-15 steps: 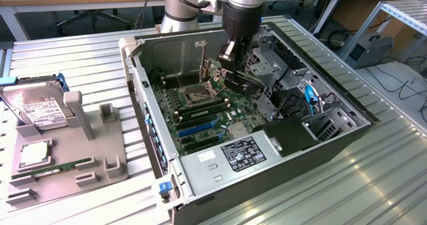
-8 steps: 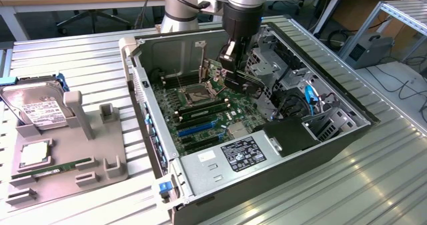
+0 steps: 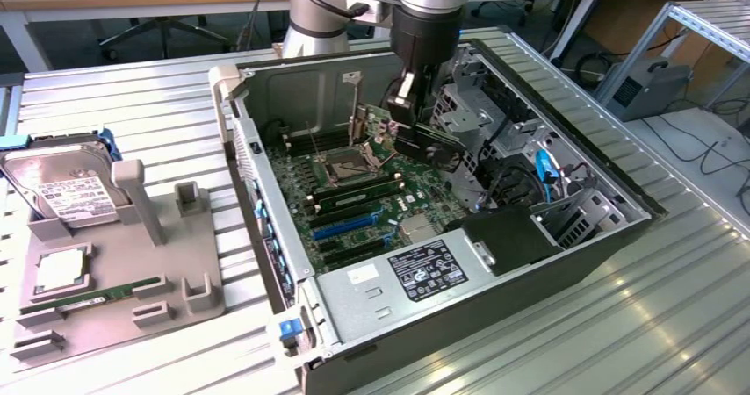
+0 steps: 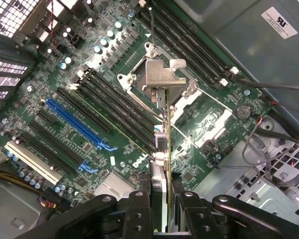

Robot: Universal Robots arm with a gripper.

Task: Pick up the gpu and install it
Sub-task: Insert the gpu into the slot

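One end effector (image 4: pixel 165 200) clamped narrow on one gpu (image 4: pixel 162 75), card held edge-on over one motherboard (image 4: pixel 209 107) inside one open computer case (image 3: pixel 307 81). Beside the case on the bench (image 3: pixel 140 105), one gray tray (image 3: pixel 118 329) carries one hard drive (image 3: pixel 65 189) and one memory stick (image 3: pixel 105 294).

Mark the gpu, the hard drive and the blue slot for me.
gpu (image 4: pixel 162 75): wrist view, on its silvery bracket.
hard drive (image 3: pixel 68 193): exterior view, on its white label.
blue slot (image 4: pixel 77 123): wrist view, halfway along the slot.
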